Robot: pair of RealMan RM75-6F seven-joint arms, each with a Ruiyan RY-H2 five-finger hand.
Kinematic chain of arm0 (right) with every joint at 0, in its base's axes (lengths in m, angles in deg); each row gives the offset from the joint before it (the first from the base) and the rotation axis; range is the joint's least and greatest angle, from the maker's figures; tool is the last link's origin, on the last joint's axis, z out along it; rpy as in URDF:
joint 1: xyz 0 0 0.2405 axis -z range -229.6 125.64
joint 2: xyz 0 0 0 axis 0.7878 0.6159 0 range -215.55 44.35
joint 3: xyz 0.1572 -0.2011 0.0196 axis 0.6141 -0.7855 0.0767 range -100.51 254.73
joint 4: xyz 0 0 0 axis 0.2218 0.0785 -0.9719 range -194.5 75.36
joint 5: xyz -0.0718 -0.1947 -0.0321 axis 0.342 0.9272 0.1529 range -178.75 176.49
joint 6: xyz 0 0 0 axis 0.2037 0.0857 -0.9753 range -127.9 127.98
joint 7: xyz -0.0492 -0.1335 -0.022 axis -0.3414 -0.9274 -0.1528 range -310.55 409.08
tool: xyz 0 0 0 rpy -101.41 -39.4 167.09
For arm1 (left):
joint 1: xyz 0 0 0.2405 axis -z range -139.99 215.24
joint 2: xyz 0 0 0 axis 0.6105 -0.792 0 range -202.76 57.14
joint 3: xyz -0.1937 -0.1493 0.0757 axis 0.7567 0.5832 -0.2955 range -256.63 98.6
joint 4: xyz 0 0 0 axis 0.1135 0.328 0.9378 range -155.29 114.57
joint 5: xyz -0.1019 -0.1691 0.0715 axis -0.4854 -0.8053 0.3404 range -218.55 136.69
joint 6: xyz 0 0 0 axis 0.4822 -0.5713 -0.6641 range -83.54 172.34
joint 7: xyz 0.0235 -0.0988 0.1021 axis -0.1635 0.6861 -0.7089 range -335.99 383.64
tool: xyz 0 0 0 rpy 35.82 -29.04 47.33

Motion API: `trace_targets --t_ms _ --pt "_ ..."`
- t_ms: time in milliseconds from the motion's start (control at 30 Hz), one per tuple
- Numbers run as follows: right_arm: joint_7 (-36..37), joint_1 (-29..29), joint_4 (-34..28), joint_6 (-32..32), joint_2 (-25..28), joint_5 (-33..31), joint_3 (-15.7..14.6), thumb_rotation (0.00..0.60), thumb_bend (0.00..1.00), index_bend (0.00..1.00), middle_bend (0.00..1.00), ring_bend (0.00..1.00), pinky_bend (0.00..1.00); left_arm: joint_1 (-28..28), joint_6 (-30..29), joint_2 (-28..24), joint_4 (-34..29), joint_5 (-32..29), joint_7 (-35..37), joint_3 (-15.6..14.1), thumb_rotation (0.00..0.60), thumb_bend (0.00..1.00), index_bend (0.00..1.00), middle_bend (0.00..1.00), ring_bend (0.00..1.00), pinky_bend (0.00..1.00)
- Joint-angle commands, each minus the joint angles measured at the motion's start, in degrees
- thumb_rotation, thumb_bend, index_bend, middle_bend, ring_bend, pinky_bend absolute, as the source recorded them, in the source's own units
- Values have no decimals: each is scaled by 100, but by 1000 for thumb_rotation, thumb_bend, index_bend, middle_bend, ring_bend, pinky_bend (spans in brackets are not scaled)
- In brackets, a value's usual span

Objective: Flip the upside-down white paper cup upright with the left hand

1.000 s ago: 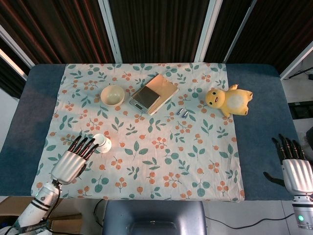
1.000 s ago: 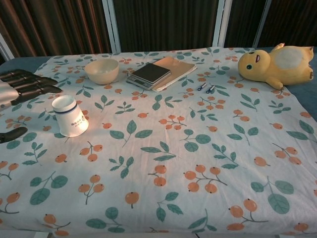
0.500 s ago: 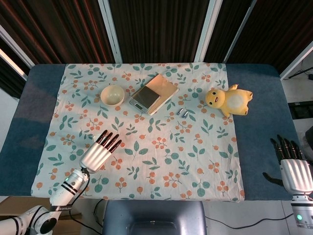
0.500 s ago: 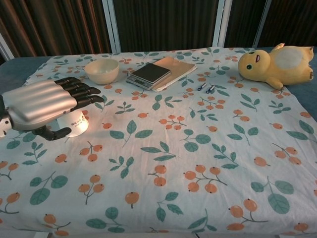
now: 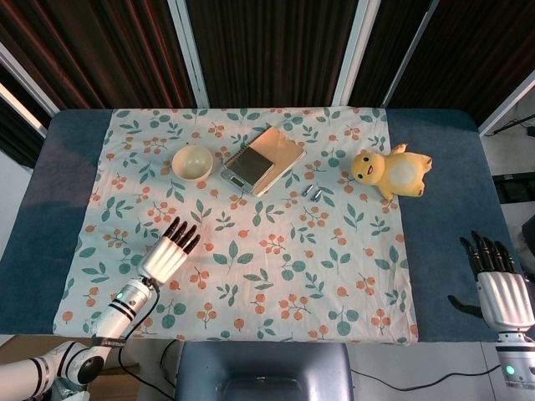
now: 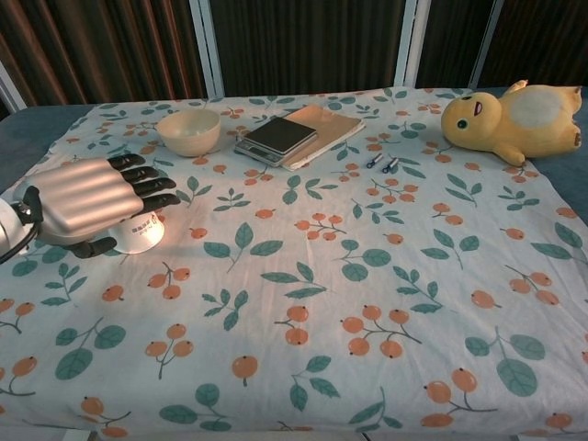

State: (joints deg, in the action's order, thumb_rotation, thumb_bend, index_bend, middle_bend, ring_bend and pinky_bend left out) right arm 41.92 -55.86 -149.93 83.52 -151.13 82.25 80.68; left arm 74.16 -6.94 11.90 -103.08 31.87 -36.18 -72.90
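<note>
My left hand (image 6: 87, 200) hovers palm-down over the white paper cup (image 6: 142, 232), fingers extended and slightly apart; whether they touch it I cannot tell. The cup stands upside down on the floral tablecloth (image 6: 367, 303). Behind it sits a cream bowl (image 6: 188, 131). My right hand (image 5: 503, 288) rests spread, well apart.

I'm looking at a staged test setup, prob. a lab w/ a home-style dressing. The table (image 5: 443, 167) has a blue top under a leaf-and-berry cloth (image 5: 276, 251). Props are an odd mix: bowl (image 5: 192, 161), scale (image 5: 248, 166) on a notebook (image 5: 280, 150), 2 batteries (image 5: 312, 192), yellow plush (image 5: 390, 171). Dark curtains (image 5: 276, 42) w/ white posts (image 5: 187, 50) close off the back; cable on bare floor at the lower right.
</note>
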Motion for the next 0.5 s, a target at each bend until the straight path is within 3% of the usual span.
trace_targets --t_ms 33,133,333,500 --pt "-3 0 -9 5 8 -10 9 600 177 0 0 0 0 67 -41 36 52 -153 -138 -39 600 398 0 0 0 0" --pt "-2 0 -16 -2 19 -40 23 600 177 0 0 0 0 109 -124 44 54 -239 -173 -49 600 394 0 6 0 0" --pt "-14 -15 -33 -45 14 -71 28 600 177 0 0 0 0 214 -177 65 134 -352 -349 -162 600 432 17 132 0 2" --pt "-32 -31 -48 -84 11 -109 38 600 177 0 0 0 0 278 -277 105 185 -332 -390 -260 600 473 123 230 1 4"
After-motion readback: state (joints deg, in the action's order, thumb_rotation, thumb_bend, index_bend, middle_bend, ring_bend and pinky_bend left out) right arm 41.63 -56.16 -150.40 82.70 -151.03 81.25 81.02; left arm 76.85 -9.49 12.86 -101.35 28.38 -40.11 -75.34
